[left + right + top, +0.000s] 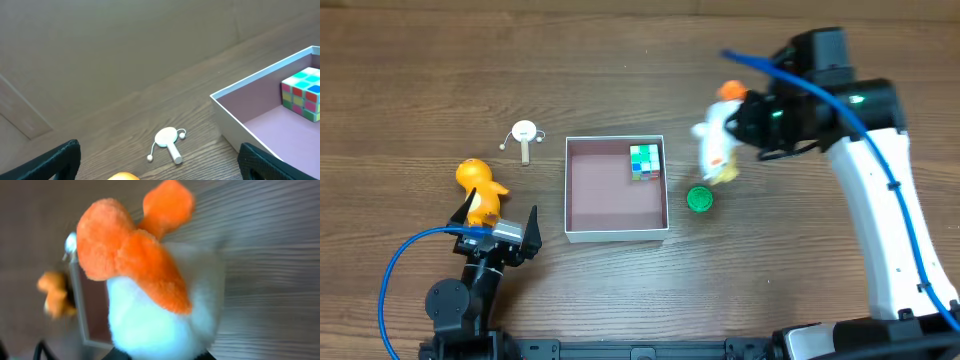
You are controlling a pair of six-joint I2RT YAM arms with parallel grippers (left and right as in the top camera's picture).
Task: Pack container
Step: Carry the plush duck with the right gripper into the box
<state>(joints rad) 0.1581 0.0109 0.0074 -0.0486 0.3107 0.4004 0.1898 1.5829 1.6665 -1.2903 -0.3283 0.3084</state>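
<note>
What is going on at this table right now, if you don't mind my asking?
Two robot arms are packing toys into the container. A colour cube already lies in its far right corner. The right gripper is closed on a white and orange plush toy just right of the container, near a green round piece. The left gripper is open beside an orange toy; a small white paddle toy lies nearby.

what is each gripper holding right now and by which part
The right gripper clamps the white-and-orange plush toy by its white body, below the orange part. The left gripper is open and holds nothing.
</note>
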